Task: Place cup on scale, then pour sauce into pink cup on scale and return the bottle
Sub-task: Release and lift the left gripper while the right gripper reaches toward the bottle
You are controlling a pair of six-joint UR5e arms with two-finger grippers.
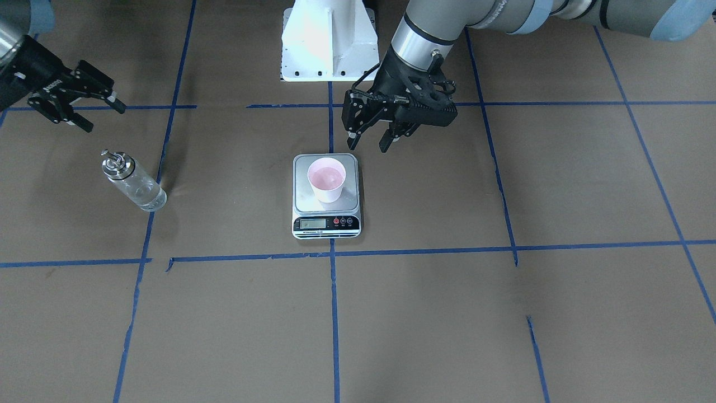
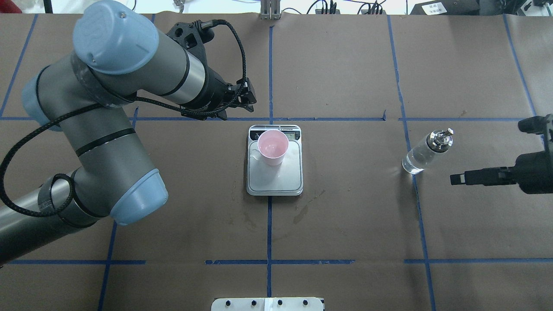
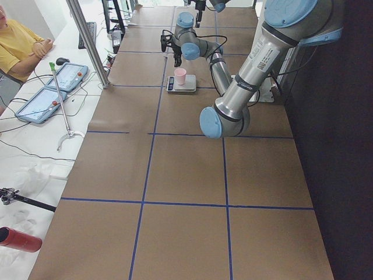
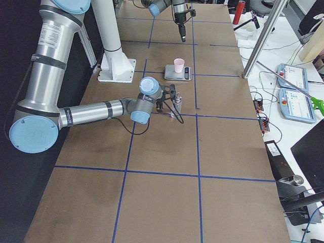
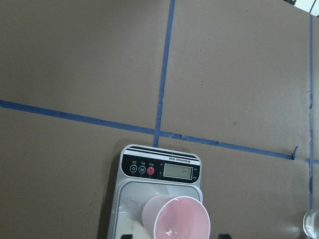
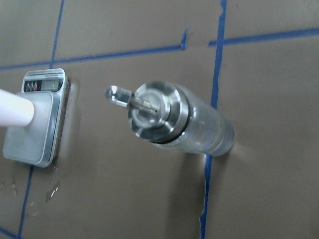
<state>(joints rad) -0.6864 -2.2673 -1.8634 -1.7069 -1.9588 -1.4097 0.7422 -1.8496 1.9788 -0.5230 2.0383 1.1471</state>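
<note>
The cup, white outside and pink inside, stands upright on the silver platform of the scale at the table's middle; it also shows in the left wrist view. My left gripper hangs open just behind the scale on the robot's side, above the table, holding nothing. The clear glass bottle with its metal collar and spout stands upright on the brown paper on my right side, in the middle of the right wrist view. My right gripper is open a short way from the bottle, not touching it.
Blue tape lines divide the brown paper into squares. Dark wet marks lie on the paper near the scale. The white robot base stands behind the scale. A person in yellow sits beyond the table's far side, by tablets.
</note>
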